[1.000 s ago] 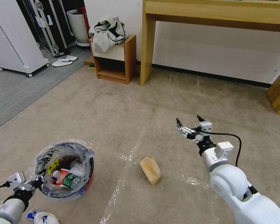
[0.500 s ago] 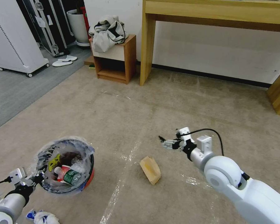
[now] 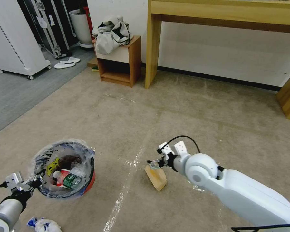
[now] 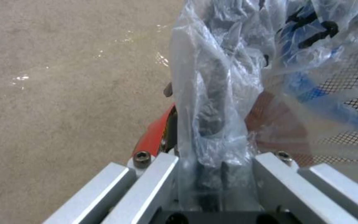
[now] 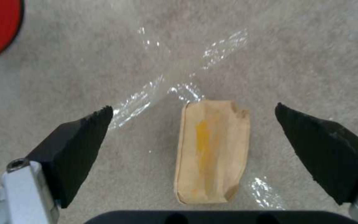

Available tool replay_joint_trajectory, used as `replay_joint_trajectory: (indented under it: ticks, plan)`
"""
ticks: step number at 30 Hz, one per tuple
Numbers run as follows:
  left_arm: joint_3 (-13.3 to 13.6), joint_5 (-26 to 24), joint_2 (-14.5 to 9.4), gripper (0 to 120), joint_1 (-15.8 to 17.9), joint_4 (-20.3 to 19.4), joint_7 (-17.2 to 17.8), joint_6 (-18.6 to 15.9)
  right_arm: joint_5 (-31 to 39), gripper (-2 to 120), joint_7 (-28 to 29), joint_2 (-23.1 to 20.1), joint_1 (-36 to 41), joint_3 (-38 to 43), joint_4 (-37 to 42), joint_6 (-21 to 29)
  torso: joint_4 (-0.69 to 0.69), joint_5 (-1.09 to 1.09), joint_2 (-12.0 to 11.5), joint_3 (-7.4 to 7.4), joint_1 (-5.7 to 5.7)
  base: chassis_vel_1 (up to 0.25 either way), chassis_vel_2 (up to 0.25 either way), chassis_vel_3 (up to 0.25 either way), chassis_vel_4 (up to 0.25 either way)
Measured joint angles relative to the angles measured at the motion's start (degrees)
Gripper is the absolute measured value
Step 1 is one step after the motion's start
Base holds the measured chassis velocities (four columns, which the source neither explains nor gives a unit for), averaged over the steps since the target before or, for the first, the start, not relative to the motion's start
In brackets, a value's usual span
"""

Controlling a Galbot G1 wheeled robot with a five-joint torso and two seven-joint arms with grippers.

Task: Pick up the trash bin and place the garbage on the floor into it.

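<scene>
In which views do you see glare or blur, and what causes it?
Head view: the clear tape lines on the floor shine white. Right wrist view: the same tape glints beside the paper bag, which lies sharp between the open right gripper fingers. Left wrist view: the trash bin liner, pinched in the left gripper, is soft and hazy.

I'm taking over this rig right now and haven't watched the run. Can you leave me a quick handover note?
Left gripper: shut on the trash bin's lined rim, holding it tilted at the robot's left.
Right gripper: open, fingers either side of the tan paper bag, above it and not touching.
Done: bin picked up; a green-label bottle and other litter already lie inside.
Left: grasp the paper bag off the floor and drop it in; a blue-white wrapper also lies on the carpet near the left arm.
</scene>
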State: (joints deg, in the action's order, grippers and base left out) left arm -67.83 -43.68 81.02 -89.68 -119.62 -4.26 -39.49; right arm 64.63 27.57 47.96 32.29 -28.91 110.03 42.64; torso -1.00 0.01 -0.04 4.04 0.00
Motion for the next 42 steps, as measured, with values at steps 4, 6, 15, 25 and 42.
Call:
replay_joint_trajectory:
  ticks: [4, 6, 15, 25, 42]
  plan:
    - [-0.2, -0.1, 0.2, 1, -0.1, -0.1, 0.0, 0.0, -0.5, 99, 0.4, 0.9, -0.4, -2.5, -1.9, 0.0, -0.01, 0.00, 0.0, 0.00, 0.00, 0.000, 0.000, 0.000, 0.000]
    - [-0.2, -0.1, 0.4, 1, -0.1, -0.2, 0.0, 0.0, -1.8, 99, 0.5, 1.9, -0.4, -4.7, -4.0, 0.0, -0.02, 0.01, 0.0, 0.00, 0.00, 0.000, 0.000, 0.000, 0.000]
    - [-0.6, -0.1, 0.6, 1, -0.3, -0.3, 0.0, 0.0, -4.9, 95, -1.3, 4.4, -0.4, -6.2, -9.8, -0.2, -0.01, 0.01, 0.0, 0.00, 0.00, 0.000, 0.000, 0.000, 0.000]
    - [-0.7, 0.0, 0.7, 1, -0.7, -0.5, 0.1, 0.1, -8.6, 93, -4.6, 6.1, 0.1, -5.2, -17.0, -0.7, -0.01, 0.01, 0.0, 0.00, 0.00, 0.000, 0.000, 0.000, 0.000]
    - [-0.6, 0.3, 1.3, 1, -1.6, -0.9, 0.1, 0.4, -10.8, 84, -6.7, 9.5, 1.4, -3.5, -22.5, -5.3, 0.00, 0.00, 0.0, 0.00, 0.00, 0.000, 0.000, 0.000, 0.000]
